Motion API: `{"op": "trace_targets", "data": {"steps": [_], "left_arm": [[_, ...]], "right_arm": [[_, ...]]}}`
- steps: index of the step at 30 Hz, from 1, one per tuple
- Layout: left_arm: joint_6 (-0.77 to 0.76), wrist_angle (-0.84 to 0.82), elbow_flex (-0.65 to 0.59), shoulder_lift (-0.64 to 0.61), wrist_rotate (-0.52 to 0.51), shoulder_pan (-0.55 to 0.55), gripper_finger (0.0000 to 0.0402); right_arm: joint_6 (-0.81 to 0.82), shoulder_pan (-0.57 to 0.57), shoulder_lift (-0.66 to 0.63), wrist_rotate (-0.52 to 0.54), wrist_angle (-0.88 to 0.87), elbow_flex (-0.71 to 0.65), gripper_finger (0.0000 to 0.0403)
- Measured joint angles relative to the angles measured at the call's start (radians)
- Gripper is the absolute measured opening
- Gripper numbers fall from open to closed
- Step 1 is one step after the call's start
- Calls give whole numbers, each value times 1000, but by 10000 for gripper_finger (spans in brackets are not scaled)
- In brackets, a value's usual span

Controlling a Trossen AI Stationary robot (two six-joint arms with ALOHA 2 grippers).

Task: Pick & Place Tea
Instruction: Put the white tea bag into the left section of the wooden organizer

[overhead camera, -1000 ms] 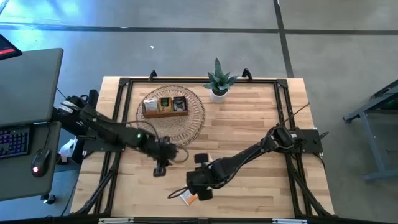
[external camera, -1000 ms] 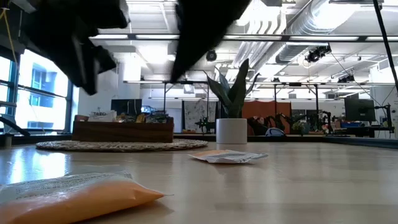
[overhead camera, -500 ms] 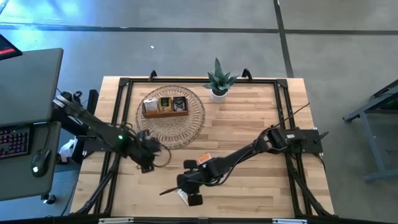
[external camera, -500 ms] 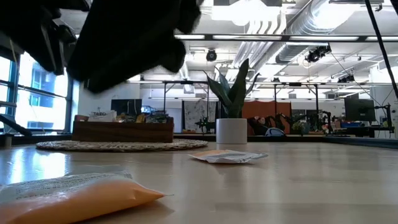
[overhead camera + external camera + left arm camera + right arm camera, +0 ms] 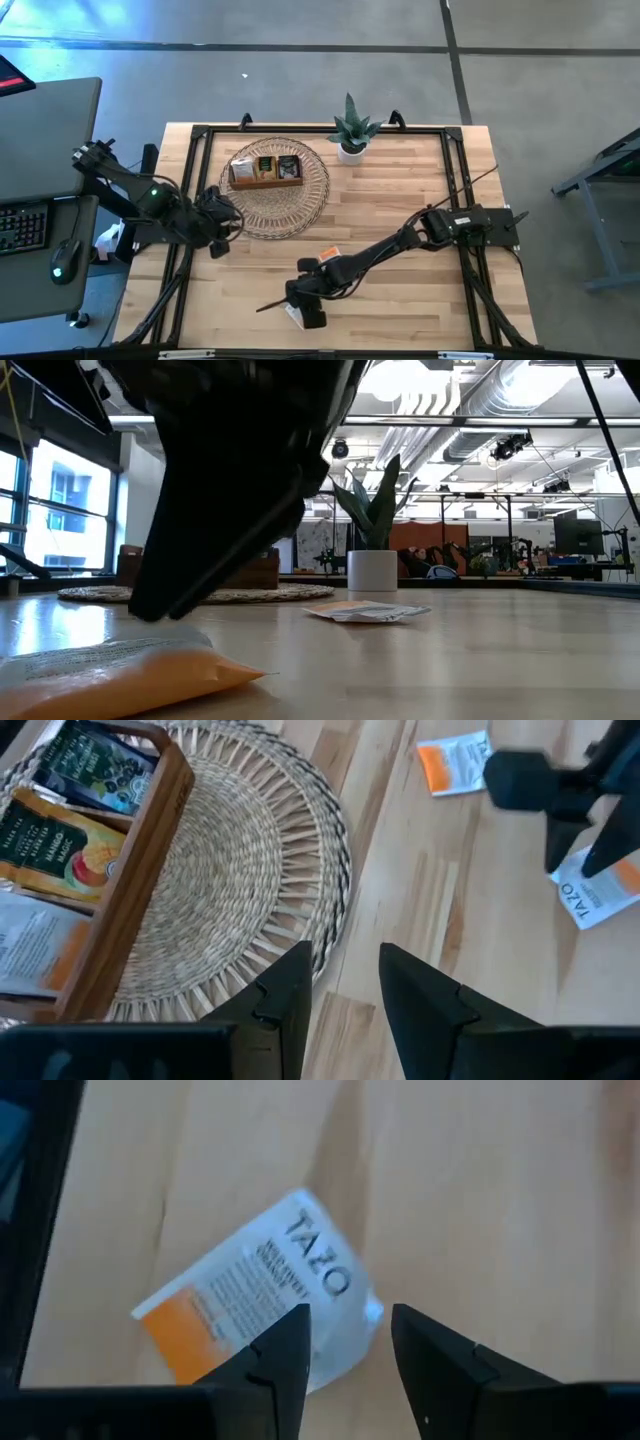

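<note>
Near the table's six-o'clock edge, the right gripper (image 5: 305, 310) has slid down from beside the other sachet (image 5: 329, 255) and now hangs over the target sachet (image 5: 260, 1315), so a pick looks close. Its jaws stand apart, empty, the sachet lying flat just ahead of the tips. Over at nine o'clock, the left gripper (image 5: 215, 232) has drawn back to the mat (image 5: 310, 195) edge, jaws apart, near the tray (image 5: 266, 180).

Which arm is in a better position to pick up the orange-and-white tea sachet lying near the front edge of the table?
The right. Its pincer hangs open directly above that sachet, at the table's front edge. The left pincer, also open, sits far off by the woven mat, so it would probably need a long reach.
</note>
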Motion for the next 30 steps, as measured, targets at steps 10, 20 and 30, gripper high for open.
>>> {"op": "trace_targets", "data": {"steps": [10,20,30], "left_arm": [[7,3,0,-5,0,0,117],[6,3,0,-5,0,0,117],[27,4,0,-5,-73,0,117]], "right_arm": [[-21,-5,49,-40,46,3,118],[-114,-36,36,38,57,-1,23],[-179,-159,7,859,402,-3,4]]}}
